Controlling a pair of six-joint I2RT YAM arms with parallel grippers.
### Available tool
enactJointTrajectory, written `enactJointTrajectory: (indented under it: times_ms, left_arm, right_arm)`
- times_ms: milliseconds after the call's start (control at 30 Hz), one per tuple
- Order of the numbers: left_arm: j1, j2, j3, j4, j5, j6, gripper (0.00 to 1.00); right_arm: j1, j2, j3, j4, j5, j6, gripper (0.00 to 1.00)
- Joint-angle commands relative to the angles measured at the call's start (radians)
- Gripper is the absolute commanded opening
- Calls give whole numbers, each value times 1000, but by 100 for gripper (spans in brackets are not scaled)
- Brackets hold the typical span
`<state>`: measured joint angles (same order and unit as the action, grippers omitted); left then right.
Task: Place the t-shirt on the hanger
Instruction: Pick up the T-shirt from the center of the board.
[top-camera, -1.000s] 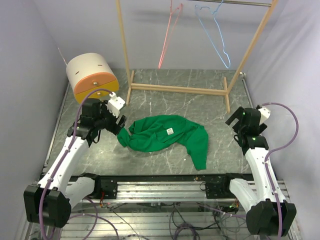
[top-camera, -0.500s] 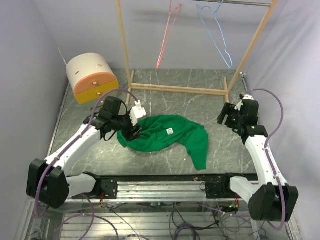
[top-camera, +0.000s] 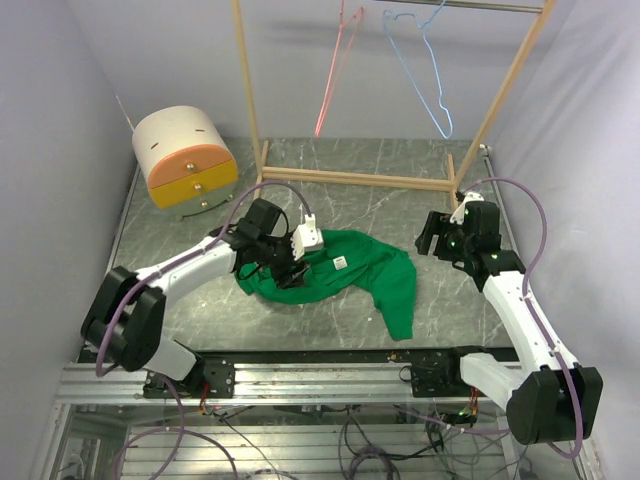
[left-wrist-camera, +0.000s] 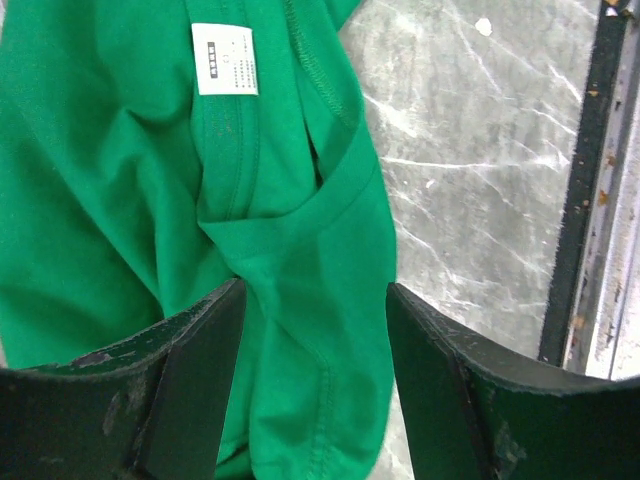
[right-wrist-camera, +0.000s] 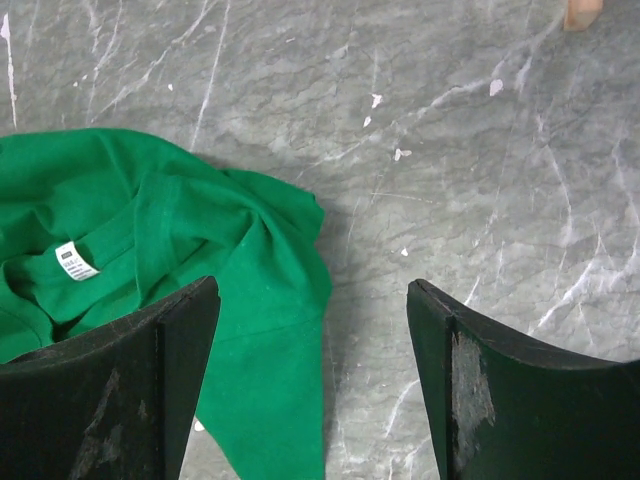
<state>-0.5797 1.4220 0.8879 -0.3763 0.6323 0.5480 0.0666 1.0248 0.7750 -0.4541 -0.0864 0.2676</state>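
Left tool (left-wrist-camera: 312, 290) is moved onto t-shirt (top-camera: 350, 275), jaws spread astride fold, nothing clenched. Right tool (right-wrist-camera: 312, 290) is swung inward, released, held over bench (right-wrist-camera: 480, 180). Hanger (top-camera: 428, 75) is hung on rack (top-camera: 250, 100).

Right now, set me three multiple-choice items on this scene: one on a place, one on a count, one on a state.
1. Where is the light blue hanger? A) flat on the table B) in a drawer C) hanging on the wooden rack
2. How many wire hangers show? A) one B) two C) four
3. The left claw is: A) open over the t-shirt B) shut on a hanger C) shut on a drawer knob
1 C: it hangs high between the rack's posts. 2 B: the blue one and a pink-red hanger. 3 A: its jaws stand apart either side of a green fold.
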Motion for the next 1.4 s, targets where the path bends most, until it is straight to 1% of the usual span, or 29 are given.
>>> enactJointTrajectory:
  times_ms: [0, 133, 333, 633, 667, 733, 800, 833, 867, 967, 1100, 1167, 1267, 1333, 1367]
  left_arm:
    - [-8, 90, 62, 87, 10, -2, 69]
    - [-8, 138, 64, 113, 19, 9, 69]
    - [-8, 198, 49, 190, -26, -25, 69]
    - [-7, 273, 116, 159, -71, -42, 68]
    - [-8, 280, 123, 149, -75, -41, 67]
    - [-8, 289, 130, 130, -80, -34, 58]
    - [-8, 288, 131, 112, -76, -28, 43]
    - [-7, 285, 129, 101, -70, -30, 40]
    - [-8, 281, 124, 96, -63, -35, 39]
    - [-8, 257, 106, 78, -44, -53, 43]
    - [-10, 239, 94, 43, -36, -49, 54]
    - [-12, 249, 91, 26, -43, -38, 56]
    - [-12, 270, 89, 28, -52, -39, 54]
    - [-13, 286, 102, 18, -39, -45, 50]
    - [-14, 293, 105, 17, -29, -50, 45]
  right_arm:
    - [10, -27, -14, 13, 27, 30, 76]
    - [11, -16, -5, 6, 32, 23, 76]
    - [11, 21, 20, 13, 22, 16, 77]
    - [10, 36, 21, 35, 11, 30, 77]
    - [10, 40, 25, 37, 13, 29, 77]
    - [10, 48, 31, 37, 13, 26, 77]
    - [11, 57, 37, 40, 12, 25, 77]
    - [11, 60, 39, 41, 11, 24, 77]
    - [10, 60, 41, 42, 10, 24, 78]
    - [13, 66, 41, 45, 7, 19, 78]
    - [12, 68, 32, 54, 2, 22, 78]
    - [12, 65, 23, 62, 0, 29, 78]
    - [12, 62, 15, 68, 0, 34, 78]
    - [13, 59, 14, 65, 1, 34, 78]
    - [14, 55, 14, 61, 3, 35, 78]
